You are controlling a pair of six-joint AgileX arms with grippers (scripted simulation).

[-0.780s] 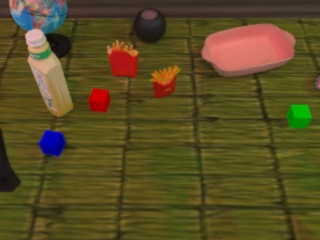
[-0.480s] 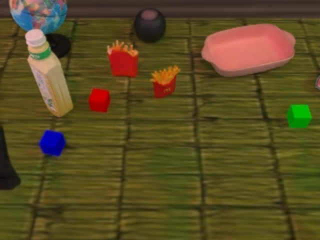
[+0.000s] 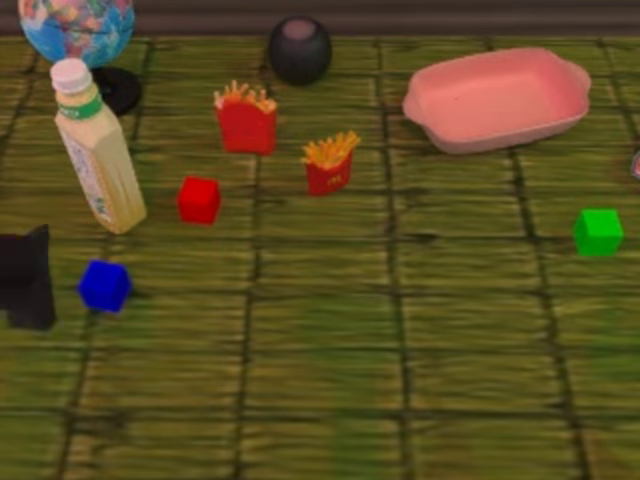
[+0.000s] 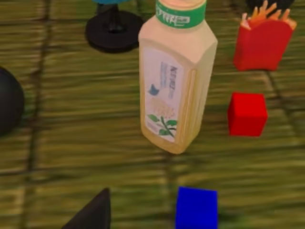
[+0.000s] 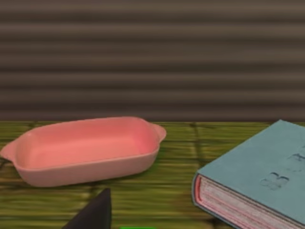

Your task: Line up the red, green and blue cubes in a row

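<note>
The left gripper (image 3: 28,277) sits low at the table's left edge, just beside the blue cube (image 3: 104,285) but not touching it; only a dark block of it shows from above and one dark fingertip in its wrist view, so I cannot tell whether its fingers are apart or together. Taking the blue cube as the marker, the tall cream dressing bottle (image 3: 97,150) stands upright just behind it, and the red cube (image 3: 199,199) rests on the mat behind and to the right of it, beside the bottle. Further back from the blue cube are two red fries cartons (image 3: 246,117), a black round object (image 3: 299,49) and a globe (image 3: 76,28) on a black stand. The green cube (image 3: 598,231) lies well apart from the blue cube, far over by the right edge, with a pink baking dish (image 3: 497,98) behind it. The right arm's own camera looks at that dish and a light blue book (image 5: 259,179); one dark fingertip shows there, its grip unreadable.
</note>
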